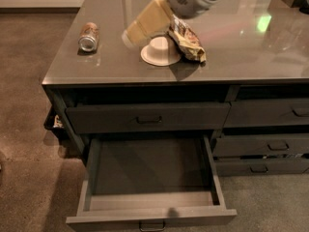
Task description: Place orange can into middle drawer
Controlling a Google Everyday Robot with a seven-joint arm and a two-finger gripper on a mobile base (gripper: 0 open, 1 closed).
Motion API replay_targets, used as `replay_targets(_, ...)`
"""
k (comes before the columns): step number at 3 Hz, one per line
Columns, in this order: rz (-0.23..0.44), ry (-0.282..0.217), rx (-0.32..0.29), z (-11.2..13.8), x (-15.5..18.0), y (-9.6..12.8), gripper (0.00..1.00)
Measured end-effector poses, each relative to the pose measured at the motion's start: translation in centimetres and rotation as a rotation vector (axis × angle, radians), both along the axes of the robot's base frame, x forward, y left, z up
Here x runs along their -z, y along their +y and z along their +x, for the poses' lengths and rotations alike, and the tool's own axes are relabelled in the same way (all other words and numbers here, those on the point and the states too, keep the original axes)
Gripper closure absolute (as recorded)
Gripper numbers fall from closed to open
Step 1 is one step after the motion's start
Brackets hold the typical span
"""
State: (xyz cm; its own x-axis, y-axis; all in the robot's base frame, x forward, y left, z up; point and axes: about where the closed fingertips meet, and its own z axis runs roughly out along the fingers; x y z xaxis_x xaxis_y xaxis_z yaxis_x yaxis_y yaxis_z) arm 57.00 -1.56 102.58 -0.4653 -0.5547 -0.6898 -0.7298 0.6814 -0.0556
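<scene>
The orange can [88,36] lies on its side on the grey countertop [241,57], near the left edge. My gripper [129,36], cream-coloured, hangs over the counter a little to the right of the can and apart from it, with nothing seen in it. The middle drawer [152,211] is pulled wide open below the counter front. Its inside holds nothing.
A white upturned bowl [159,52] and a brown crinkled snack bag [187,38] sit on the counter just right of the gripper. A shut drawer [147,117] lies above the open one. More shut drawers [270,146] are at the right. Brown floor surrounds the cabinet.
</scene>
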Motion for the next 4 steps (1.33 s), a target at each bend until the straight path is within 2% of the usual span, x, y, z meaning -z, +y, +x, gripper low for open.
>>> replay_targets(1, 0.067, -0.013, 0.076, 5.7, -0.2, 3.6, 0.00)
replay_targets(2, 0.084, 0.000, 0.093, 11.2, 0.2, 9.0, 0.00)
replay_targets(3, 0.077, 0.063, 0.100, 15.6, 3.9, 15.7, 0.00)
replay_targets(4, 0.076, 0.063, 0.101, 15.6, 3.9, 15.6, 0.00)
